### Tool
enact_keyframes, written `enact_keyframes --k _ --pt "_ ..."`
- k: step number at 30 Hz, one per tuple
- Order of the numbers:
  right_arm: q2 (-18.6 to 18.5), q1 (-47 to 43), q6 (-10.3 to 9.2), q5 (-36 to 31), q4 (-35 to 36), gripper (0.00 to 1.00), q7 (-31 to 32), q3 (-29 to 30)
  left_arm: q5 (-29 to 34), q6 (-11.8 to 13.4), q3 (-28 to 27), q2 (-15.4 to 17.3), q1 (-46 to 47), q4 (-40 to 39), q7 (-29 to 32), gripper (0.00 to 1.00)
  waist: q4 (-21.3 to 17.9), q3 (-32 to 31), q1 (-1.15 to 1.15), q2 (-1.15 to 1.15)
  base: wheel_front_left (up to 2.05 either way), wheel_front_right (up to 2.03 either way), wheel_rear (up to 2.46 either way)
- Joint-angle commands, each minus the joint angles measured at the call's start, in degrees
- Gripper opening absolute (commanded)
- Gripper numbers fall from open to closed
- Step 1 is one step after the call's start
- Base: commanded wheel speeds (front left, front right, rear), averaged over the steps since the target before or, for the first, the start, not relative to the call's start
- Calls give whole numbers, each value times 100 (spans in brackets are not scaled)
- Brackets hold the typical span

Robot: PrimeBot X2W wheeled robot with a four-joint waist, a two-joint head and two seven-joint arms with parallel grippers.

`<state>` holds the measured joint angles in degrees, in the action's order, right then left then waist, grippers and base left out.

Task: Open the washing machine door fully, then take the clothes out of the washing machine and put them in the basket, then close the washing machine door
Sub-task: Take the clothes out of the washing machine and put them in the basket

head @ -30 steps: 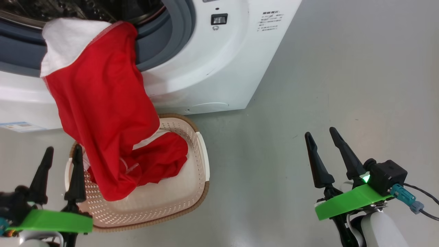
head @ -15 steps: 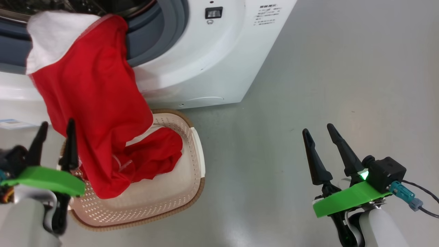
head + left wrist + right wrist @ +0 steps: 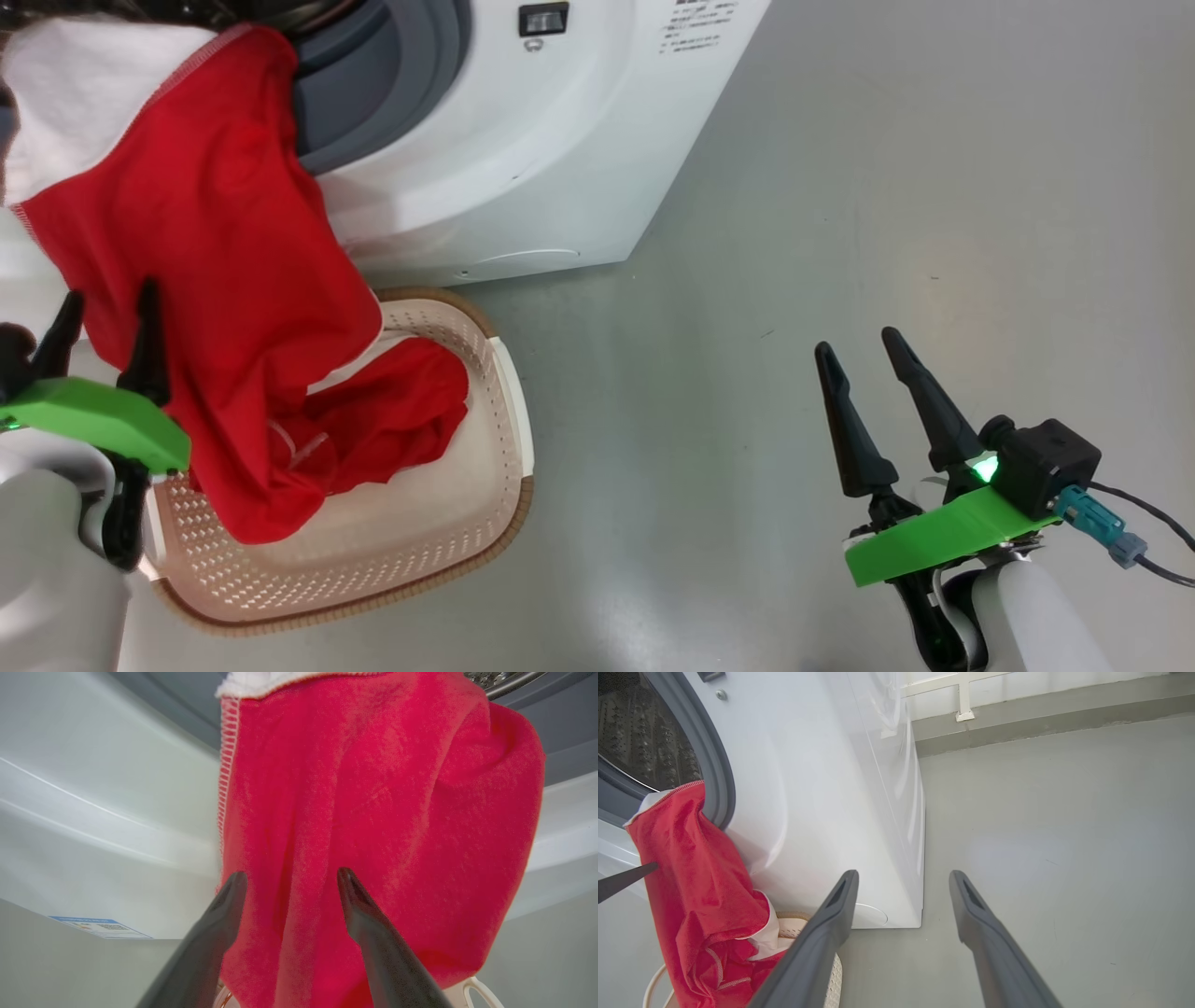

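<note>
Clothes (image 3: 215, 308) half out: white top hung on the washer (image 3: 523, 168) drum mouth, red body draped down the front, tail bunched in the basket (image 3: 512, 411) on the floor at the washer's foot.

Risks: a low pull could snag the top on the grey ring or drag the light basket. A loose drop could spill cloth over the rim. Shutting the door now would pinch fabric.

Left end effector (image 3: 111, 291): jaws wide apart, empty, red cloth right ahead, contact unclear. Right end effector (image 3: 855, 340): apart, empty, over bare floor, well clear.
</note>
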<state>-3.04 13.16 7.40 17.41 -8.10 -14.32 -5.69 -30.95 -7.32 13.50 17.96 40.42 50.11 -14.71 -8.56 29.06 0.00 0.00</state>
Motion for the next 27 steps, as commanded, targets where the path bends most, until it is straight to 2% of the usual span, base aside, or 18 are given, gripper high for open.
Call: enact_keyframes --k 1,11,12,13,14,15,16,17,27 --pt "16 55 9 30 138 100 -68 -174 -11 -17 -89 267 164 50 -29 100 -31 16 0 0 0 0 0" --pt "16 87 9 60 142 100 -68 -234 -142 -17 355 369 755 767 -29 100 -153 61 0 0 0 0 0" --pt "16 85 9 63 148 100 -68 -231 -158 -17 381 381 796 811 -29 93 -160 69 0 0 0 0 0" --pt "16 86 9 66 153 100 -68 -231 -178 -17 405 391 832 848 -29 66 -167 78 0 0 0 0 0" --pt "16 89 9 69 156 100 -68 -231 -198 -17 428 402 862 878 -29 46 -175 85 0 0 0 0 0" --pt "16 93 9 73 157 100 -68 -229 -217 -17 451 412 886 897 -29 31 -182 89 0 0 0 0 0" --pt "16 96 9 75 159 100 -68 -222 -241 -17 473 417 904 900 -29 11 -185 93 0 0 0 0 0" --pt "16 99 9 77 162 100 -68 -214 -270 -17 493 418 914 884 -29 0 -186 95 0 0 0 0 0" --pt "16 88 9 81 163 100 -68 -138 -472 -17 437 421 597 294 -29 0 -72 42 0 0 0 0 0"
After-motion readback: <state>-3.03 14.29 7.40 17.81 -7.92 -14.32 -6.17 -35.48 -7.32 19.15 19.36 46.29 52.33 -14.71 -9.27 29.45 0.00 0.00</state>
